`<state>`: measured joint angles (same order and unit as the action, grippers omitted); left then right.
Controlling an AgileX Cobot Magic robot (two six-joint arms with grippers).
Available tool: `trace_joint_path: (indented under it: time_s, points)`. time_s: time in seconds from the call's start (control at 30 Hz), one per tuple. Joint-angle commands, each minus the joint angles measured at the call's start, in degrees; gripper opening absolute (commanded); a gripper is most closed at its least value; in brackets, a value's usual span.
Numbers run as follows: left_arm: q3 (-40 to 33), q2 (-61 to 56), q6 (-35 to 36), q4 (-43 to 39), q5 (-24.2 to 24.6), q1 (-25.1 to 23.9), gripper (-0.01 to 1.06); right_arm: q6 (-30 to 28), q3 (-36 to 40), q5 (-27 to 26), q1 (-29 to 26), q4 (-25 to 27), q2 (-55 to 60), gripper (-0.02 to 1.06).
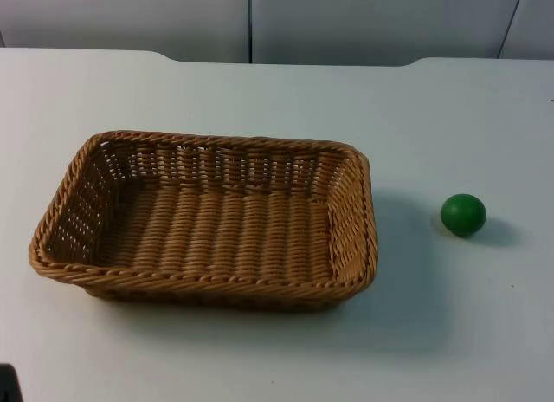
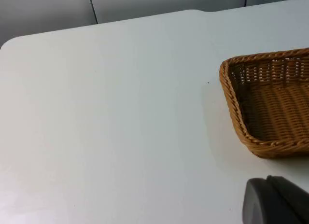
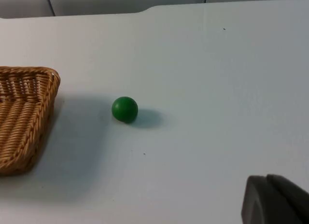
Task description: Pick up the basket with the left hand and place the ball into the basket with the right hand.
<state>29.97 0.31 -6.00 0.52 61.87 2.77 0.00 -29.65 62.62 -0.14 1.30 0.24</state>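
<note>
Basket (image 1: 208, 220), woven and empty, sits on the white table (image 1: 260, 99) nearer its left edge; the green ball (image 1: 463, 214) lies apart toward the right edge. Both grippers wait clear; their jaws are shut.

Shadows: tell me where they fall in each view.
Top view: the basket and green ball cast soft shadows to the picture's right on the table. Right wrist view: the ball's shadow lies beside it, away from the basket. Left wrist view: a faint shadow edges the basket.
</note>
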Motion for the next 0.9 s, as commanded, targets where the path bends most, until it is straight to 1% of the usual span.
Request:
trace_joint_path:
  time_s: [0.0,0.07,0.1,0.17,0.2,0.27,0.3,0.37,0.4,0.47,0.5,0.53,0.57,0.63,0.67,0.83,0.87]
  points:
    - [-0.03,-0.31,0.48,0.67,-0.9,0.3,0.0,0.0,0.17,-0.29,-0.47,0.28,-0.24,0.0]
    - [-0.03,-0.31,0.48,3.19,-0.9,0.3,0.0,0.0,0.17,-0.29,-0.47,0.28,-0.24,0.0]
    - [-0.03,-0.31,0.48,3.19,-0.9,0.3,0.0,0.0,0.17,-0.29,-0.47,0.28,-0.24,0.0]
    - [0.06,0.48,0.59,7.44,-0.9,0.3,0.0,0.0,0.17,-0.29,-0.47,0.28,-0.24,0.0]
    - [0.19,3.54,0.59,10.18,-0.9,0.3,0.0,0.0,0.17,-0.29,-0.47,0.28,-0.24,0.0]
    - [0.79,7.44,0.59,11.75,-0.76,0.3,0.0,0.0,0.17,-0.29,-0.47,0.28,-0.24,0.0]
    - [0.79,7.44,0.59,11.75,-0.76,0.3,0.0,0.0,0.17,-0.29,-0.47,0.28,-0.24,0.0]
    - [2.42,14.76,0.59,13.48,-0.88,0.3,0.0,0.0,0.17,-0.29,-0.47,0.28,-0.24,0.0]
    - [4.03,20.23,0.49,14.47,-1.03,0.3,0.0,0.0,0.17,-0.29,-0.47,0.28,-0.24,0.0]
    - [5.49,26.62,0.4,15.64,-1.39,0.3,0.0,0.0,0.17,-0.29,-0.47,0.28,-0.24,0.0]
    - [5.49,26.62,0.4,15.64,-1.39,0.3,0.0,0.0,0.17,-0.29,-0.47,0.28,-0.24,0.0]
    - [6.55,30.16,0.03,16.34,-1.65,0.3,0.0,0.0,0.17,-0.29,-0.47,0.28,-0.24,0.0]
    - [7.82,36.35,-1.68,17.71,-2.26,0.3,0.0,0.0,0.17,-0.29,-0.47,0.28,-0.24,0.0]
    - [9.48,43.5,-3.68,19.33,-3.8,0.3,0.0,0.0,0.17,-0.29,-0.47,0.28,-0.24,0.0]
    - [9.48,43.5,-3.68,19.33,-3.8,0.3,0.0,0.0,0.17,-0.29,-0.47,0.28,-0.24,0.0]
    - [12.08,60.37,-11.77,27.4,-9.37,0.3,0.0,0.0,0.17,-0.29,-0.47,0.28,-0.24,0.0]
    - [12.08,60.37,-11.77,27.4,-9.37,0.3,0.0,0.0,0.17,-0.29,-0.47,0.28,-0.24,0.0]
